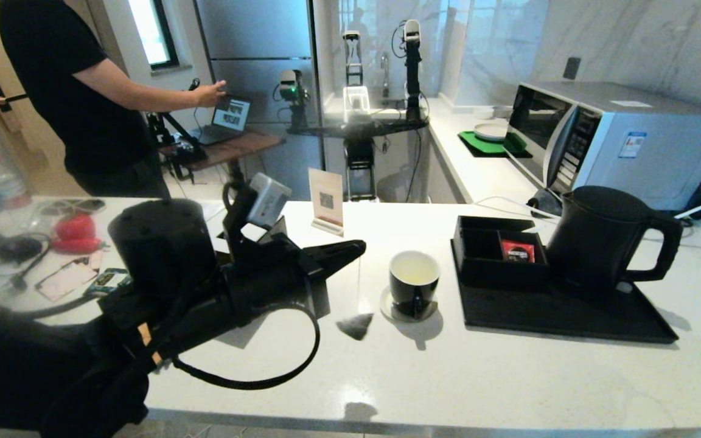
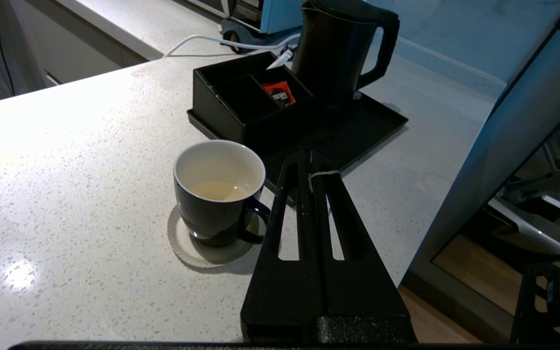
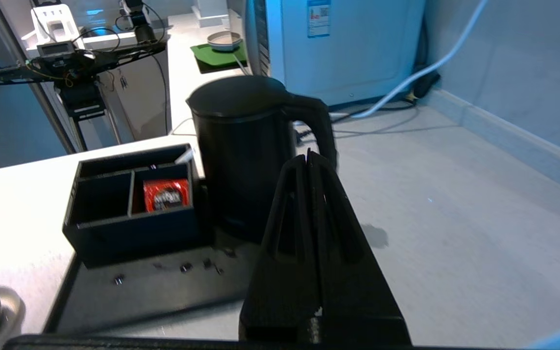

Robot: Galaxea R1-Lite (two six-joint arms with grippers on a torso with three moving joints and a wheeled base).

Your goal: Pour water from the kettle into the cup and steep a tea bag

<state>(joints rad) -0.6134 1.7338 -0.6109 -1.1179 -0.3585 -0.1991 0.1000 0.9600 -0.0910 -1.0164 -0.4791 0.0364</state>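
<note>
**A:** Where's the left arm sitting? Looks stretched out pretty flat to me.

**B:** Yeah, it reaches across the tabletop [image 1: 509, 377] nearly level, with the left end effector [image 1: 359, 246] pointing toward the cup [image 1: 414, 283] and stopping just short of it, up in the air. Its fingers are pressed together on the thin white string [image 2: 323, 173], and the tea bag [image 1: 356, 325] hangs below on that string, beside the cup, not in it. Can't tell if the bag touches the tabletop or just dangles above it.

**A:** And the cup?

**B:** Upright on a small white coaster [image 2: 197, 253], with pale yellowish water [image 2: 219, 190] low down inside. It's just beside the black tray [image 1: 569, 313], not on it.

**A:** Kettle?

**B:** The kettle [image 1: 606, 237] stands upright on the tray, lid shut, handle facing away from the cup. Next to it is a black box [image 1: 490, 258] with a red sachet [image 1: 518, 250] in one compartment.

**B:** The right end effector [image 3: 309, 158] only shows in its own wrist view: fingers closed flat against each other, nothing in them, hovering well back from the kettle.
</note>
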